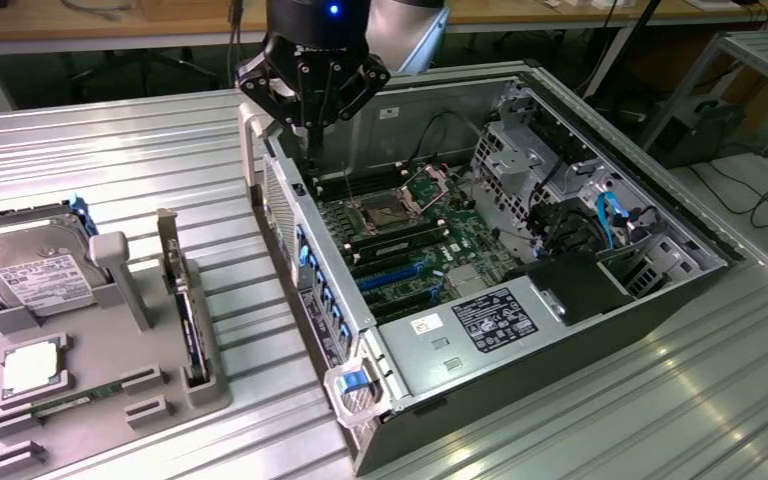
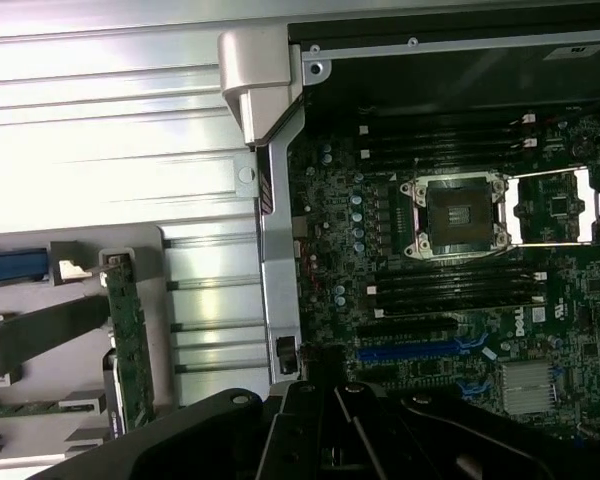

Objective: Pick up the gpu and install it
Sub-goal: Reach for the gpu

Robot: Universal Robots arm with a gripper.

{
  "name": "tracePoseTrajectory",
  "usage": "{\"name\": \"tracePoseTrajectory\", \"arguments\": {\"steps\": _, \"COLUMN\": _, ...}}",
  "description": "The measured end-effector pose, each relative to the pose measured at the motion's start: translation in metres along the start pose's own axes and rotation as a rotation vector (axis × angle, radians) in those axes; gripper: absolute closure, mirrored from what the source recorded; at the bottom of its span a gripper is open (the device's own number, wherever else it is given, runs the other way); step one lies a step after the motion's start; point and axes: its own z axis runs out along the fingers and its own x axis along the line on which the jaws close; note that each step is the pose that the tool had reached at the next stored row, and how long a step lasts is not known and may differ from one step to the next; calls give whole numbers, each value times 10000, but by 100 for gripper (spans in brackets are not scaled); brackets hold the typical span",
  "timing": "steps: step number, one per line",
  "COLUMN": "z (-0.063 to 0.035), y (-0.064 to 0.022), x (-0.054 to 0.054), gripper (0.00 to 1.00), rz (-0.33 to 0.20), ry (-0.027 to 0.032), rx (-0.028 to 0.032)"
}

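Observation:
The gpu (image 1: pixel 189 318) stands on edge in a slot of the grey holder (image 1: pixel 144 385) at the exterior view's left. It is a thin dark card with its pale metal bracket (image 1: pixel 167 242) at the far end. In the wrist view the gpu (image 2: pixel 130 340) shows as a narrow circuit strip in the same holder. My gripper (image 1: pixel 315 148) hangs over the far left corner of the open computer case (image 1: pixel 531 330), well apart from the gpu. Its fingers are shut and hold nothing. The gripper (image 2: pixel 325 400) appears as dark shapes over the motherboard's edge.
The motherboard (image 2: pixel 460 300) lies in the case with an open CPU socket (image 2: pixel 460 215) and blue card slots (image 1: pixel 391 275). The holder also carries a hard drive (image 1: pixel 31 270), a CPU (image 1: pixel 31 365) and a memory stick (image 1: pixel 51 405). All stand on a ribbed metal table (image 1: pixel 131 150).

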Motion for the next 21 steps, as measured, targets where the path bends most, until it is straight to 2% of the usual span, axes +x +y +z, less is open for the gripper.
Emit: {"name": "tracePoseTrajectory", "arguments": {"steps": 21, "z": 5, "y": -26, "x": 111, "gripper": 89, "rz": 1, "ry": 18, "rx": 2}}
